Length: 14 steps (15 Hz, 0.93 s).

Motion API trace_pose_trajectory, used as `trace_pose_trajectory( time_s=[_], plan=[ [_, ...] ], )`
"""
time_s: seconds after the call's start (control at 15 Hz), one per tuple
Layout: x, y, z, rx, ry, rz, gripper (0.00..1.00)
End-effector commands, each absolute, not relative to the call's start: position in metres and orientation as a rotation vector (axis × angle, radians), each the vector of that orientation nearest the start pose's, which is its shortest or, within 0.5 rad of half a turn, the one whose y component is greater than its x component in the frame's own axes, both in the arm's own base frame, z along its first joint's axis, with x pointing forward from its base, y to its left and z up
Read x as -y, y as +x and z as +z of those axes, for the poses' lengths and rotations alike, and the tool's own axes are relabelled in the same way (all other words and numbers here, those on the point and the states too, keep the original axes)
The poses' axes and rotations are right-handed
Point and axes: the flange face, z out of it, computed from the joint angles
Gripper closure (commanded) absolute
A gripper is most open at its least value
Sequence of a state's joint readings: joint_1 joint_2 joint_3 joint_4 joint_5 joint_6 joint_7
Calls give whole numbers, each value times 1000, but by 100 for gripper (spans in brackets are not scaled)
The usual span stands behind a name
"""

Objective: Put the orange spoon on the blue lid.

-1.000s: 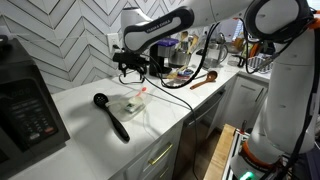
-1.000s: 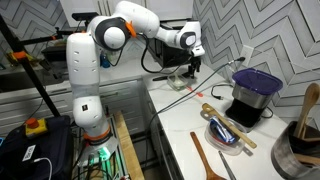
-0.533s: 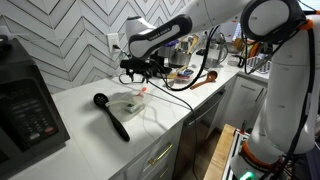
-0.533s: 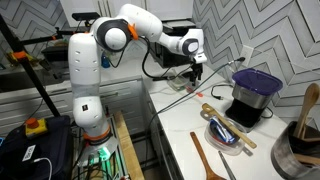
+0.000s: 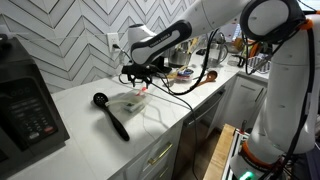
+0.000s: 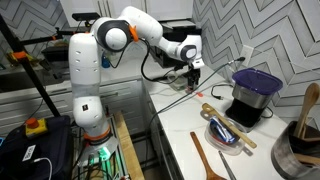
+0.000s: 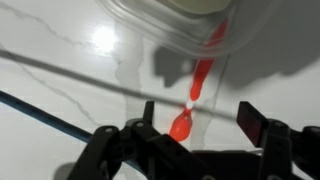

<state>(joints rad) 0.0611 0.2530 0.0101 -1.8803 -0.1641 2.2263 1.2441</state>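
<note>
The small, thin orange-red plastic spoon [image 7: 182,125] lies flat on the white marble tabletop [image 7: 50,25], its handle meeting a clear plastic tub [image 7: 170,25] whose contents are unclear, while the spread pincer [image 7: 198,118] straddles its bowl; likely light, stiff and slippery, it is best pinched at the narrow neck.

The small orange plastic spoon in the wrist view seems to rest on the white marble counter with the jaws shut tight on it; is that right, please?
Not quite: the jaws are open, not shut. The wrist view shows the small orange plastic spoon on the white marble counter, with the jaws of the gripper standing apart on either side of it.
</note>
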Motion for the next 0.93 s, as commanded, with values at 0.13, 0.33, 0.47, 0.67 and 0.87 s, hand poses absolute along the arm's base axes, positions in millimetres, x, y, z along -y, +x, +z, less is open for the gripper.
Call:
trace_pose_trajectory(
  time_s=[0.13,0.33,0.47,0.67,0.87],
  plan=[
    [-34,623,359,-1650,-2660,-241,29],
    [-29,624,354,-1663,-2652,-251,52],
    [-25,626,352,-1676,-2643,-258,67],
    [-23,626,351,-1683,-2640,-262,91],
    [-24,626,351,-1686,-2644,-260,100]
  ],
)
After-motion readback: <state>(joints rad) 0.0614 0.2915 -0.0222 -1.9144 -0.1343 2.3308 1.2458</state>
